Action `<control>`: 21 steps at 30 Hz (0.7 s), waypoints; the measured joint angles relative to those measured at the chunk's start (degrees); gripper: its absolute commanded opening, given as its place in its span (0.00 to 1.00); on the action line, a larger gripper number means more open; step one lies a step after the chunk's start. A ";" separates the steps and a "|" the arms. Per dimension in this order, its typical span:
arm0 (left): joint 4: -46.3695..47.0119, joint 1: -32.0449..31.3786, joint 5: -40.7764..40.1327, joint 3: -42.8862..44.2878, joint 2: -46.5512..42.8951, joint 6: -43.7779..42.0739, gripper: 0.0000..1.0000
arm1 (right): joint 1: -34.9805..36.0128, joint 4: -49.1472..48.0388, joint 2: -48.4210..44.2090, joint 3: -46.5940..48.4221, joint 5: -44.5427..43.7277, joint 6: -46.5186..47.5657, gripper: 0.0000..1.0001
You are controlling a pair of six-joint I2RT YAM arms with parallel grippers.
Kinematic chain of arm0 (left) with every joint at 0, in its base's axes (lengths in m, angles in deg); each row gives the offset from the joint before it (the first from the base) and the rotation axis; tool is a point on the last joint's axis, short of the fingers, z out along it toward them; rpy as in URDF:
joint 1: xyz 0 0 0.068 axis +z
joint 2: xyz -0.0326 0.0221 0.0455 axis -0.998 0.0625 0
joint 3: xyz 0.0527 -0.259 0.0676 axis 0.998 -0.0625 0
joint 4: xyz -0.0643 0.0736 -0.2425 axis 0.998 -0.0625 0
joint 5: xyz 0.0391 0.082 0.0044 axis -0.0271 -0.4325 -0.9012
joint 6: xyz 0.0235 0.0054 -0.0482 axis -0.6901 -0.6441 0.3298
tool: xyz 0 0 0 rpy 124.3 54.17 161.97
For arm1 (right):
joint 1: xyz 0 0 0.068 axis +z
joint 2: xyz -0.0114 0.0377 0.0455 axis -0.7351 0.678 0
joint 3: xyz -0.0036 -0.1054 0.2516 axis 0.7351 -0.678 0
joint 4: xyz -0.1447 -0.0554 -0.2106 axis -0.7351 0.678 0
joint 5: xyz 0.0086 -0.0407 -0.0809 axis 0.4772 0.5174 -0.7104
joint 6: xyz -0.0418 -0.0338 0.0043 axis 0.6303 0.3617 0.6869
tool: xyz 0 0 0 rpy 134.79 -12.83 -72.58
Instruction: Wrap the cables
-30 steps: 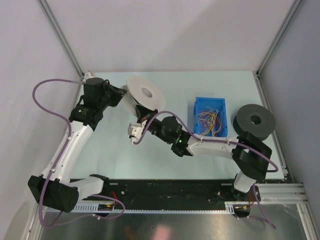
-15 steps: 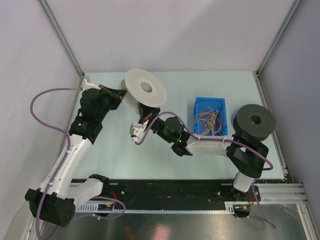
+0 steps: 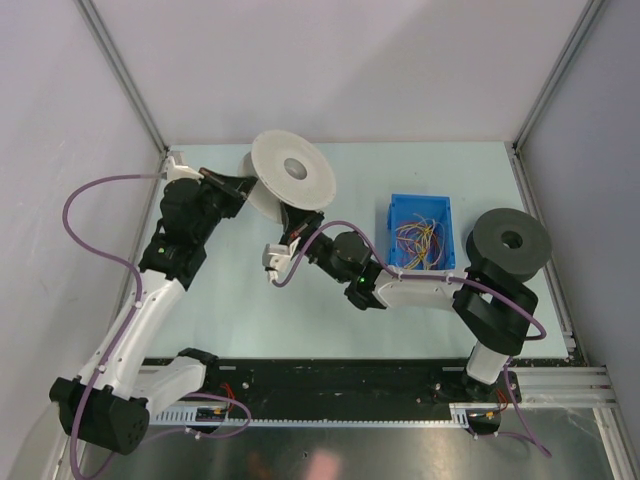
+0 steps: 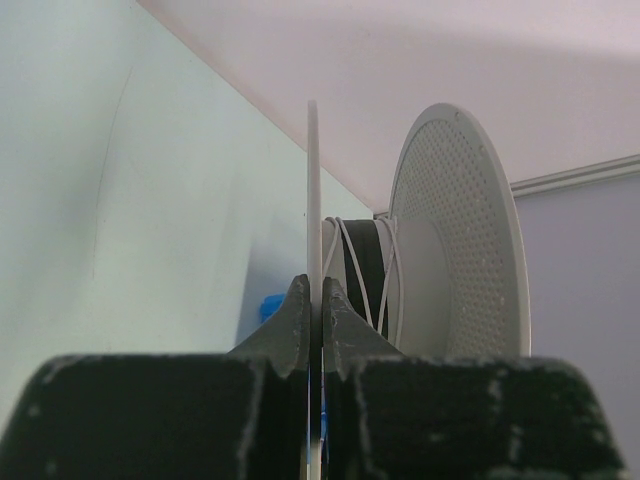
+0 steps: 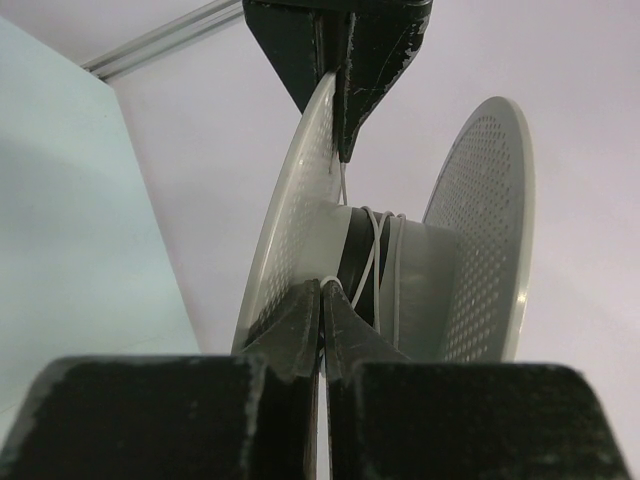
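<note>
A white spool [image 3: 292, 170] is held up off the table, tilted. My left gripper [image 3: 243, 190] is shut on the rim of one flange [image 4: 312, 180]. A thin white cord [image 5: 372, 262] is wound a few turns over the spool's dark hub [image 4: 365, 270]. My right gripper [image 3: 292, 232] is at the hub from below, its jaws shut on the white cord [image 5: 321, 295]. My left gripper's fingers [image 5: 345, 60] show at the top of the right wrist view. The cables [image 3: 420, 240], yellow and orange wires with a few blue and purple ones, lie in a blue bin [image 3: 396, 215] at the right.
A black spool [image 3: 511, 241] stands at the right, beside the blue bin and over the right arm's base. Grey walls close the back and both sides. A black rail runs along the near edge [image 3: 340, 380].
The left arm has lifted the white spool a little up and back. The right gripper has followed it up and to the right, staying at the hub.
</note>
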 measured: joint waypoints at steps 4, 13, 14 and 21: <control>0.28 -0.26 -0.22 -0.02 0.00 0.02 0.00 | -0.13 -0.22 -0.02 0.00 0.04 0.04 0.00; 1.01 -0.81 -0.50 -0.39 0.00 0.00 0.00 | -0.35 -0.28 0.11 -0.02 0.22 0.46 0.00; 1.07 -0.87 -0.59 -0.44 0.00 0.00 0.00 | -0.42 -0.28 0.13 -0.02 0.22 0.52 0.00; 1.09 -1.29 -0.68 -0.59 0.00 -0.02 0.00 | -0.74 -0.35 0.22 -0.22 0.57 0.90 0.00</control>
